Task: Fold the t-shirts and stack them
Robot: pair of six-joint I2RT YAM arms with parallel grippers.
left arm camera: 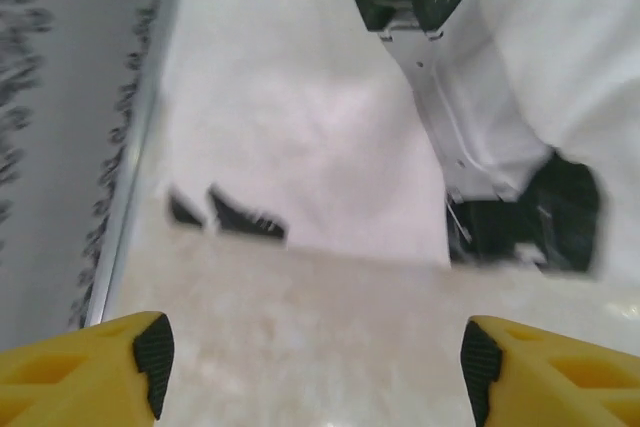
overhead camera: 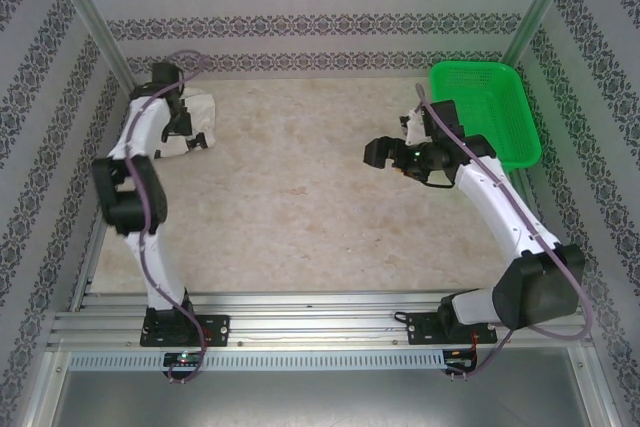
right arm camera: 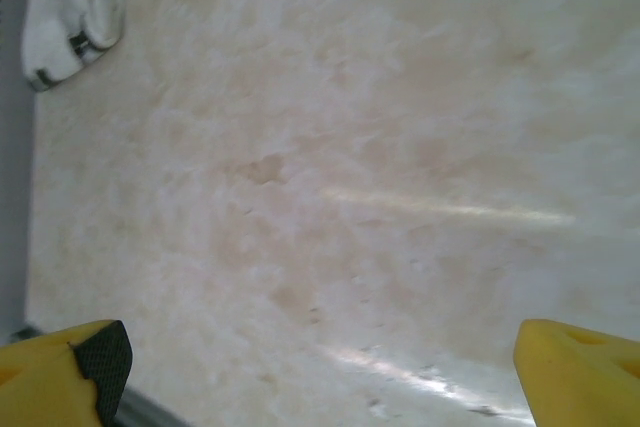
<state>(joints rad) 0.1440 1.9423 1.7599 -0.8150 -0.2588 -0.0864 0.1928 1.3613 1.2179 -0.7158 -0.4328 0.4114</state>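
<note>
**Surface** (overhead camera: 300, 197): pale and marbled, with patterned walls along both sides and the far end.

**Green mesh basket** (overhead camera: 490, 107): sits in the far right corner beside the right arm, well apart from the cloth. It obstructs nothing on the left side.

**T-shirt** (overhead camera: 203, 107) (left arm camera: 300, 127) (right arm camera: 50, 37): a compact white bundle with black print in the far left corner, close to the side wall. It is judged to be light, soft and limp, and likely to unfold if lifted by one layer. The best hold is probably the thick folded edge, pinched through all layers. The wall limits approach from the left.

**Left fingers** (left arm camera: 315, 367) (overhead camera: 185, 135): yellow, spread wide and empty, just short of the bundle's near edge.

**Right fingers** (right arm camera: 320, 362) (overhead camera: 378, 152): also spread wide, holding nothing, over bare surface.
</note>
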